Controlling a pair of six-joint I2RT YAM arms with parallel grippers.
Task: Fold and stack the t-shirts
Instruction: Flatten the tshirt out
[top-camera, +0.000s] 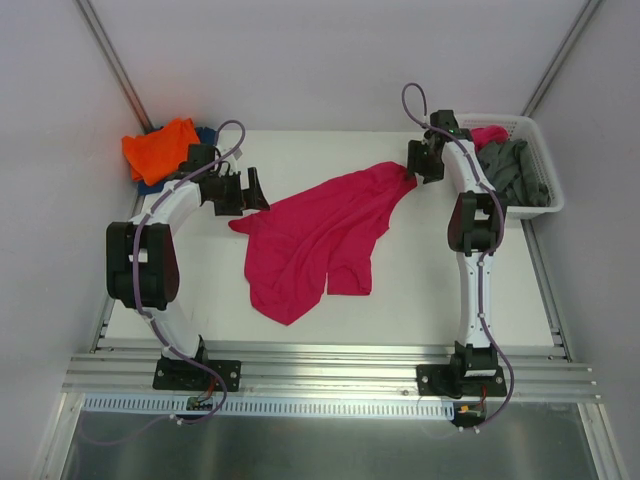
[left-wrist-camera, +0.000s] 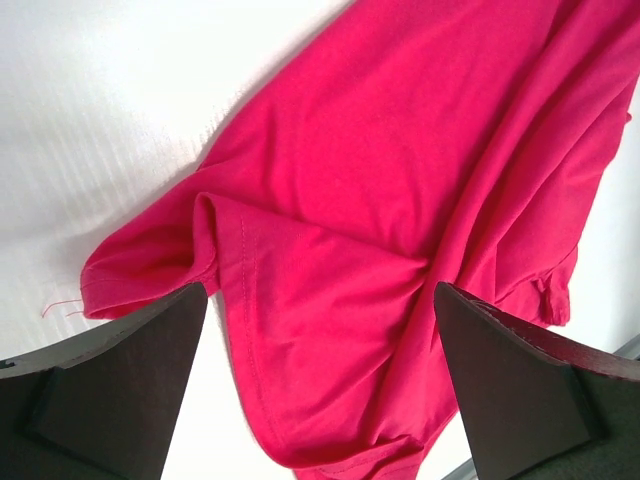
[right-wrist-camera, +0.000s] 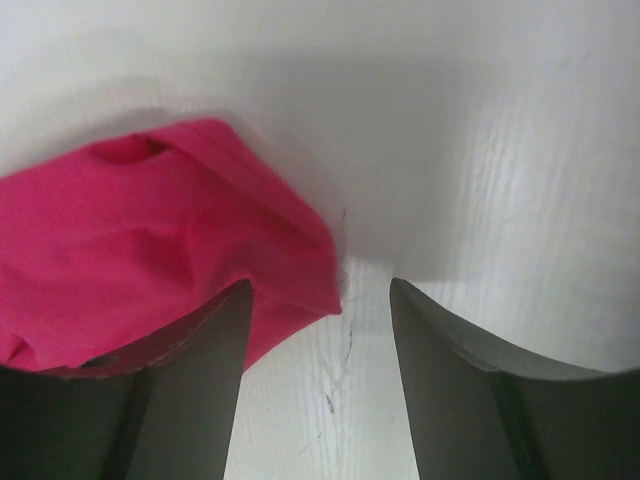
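Magenta t-shirt (top-camera: 320, 240): lies crumpled mid table (top-camera: 200, 290), awaiting spreading. Left gripper (top-camera: 255, 190): hangs released, jaws wide over its left edge. Right gripper (top-camera: 410, 170): gapes unclenched at far-right corner, likely to pinch opposite ends. Orange t-shirt (top-camera: 160, 148) parked far-left; grey ones (top-camera: 515, 170) in basket (top-camera: 540, 205).

Bright, even light from above; soft faint shadows in top view. Table (left-wrist-camera: 110, 100) glares white in left wrist view, grain washed out. Right wrist view: broad soft shadow on table, shirt (right-wrist-camera: 130, 220) edge blurred, fingers (right-wrist-camera: 190, 400) dark, unfocused.
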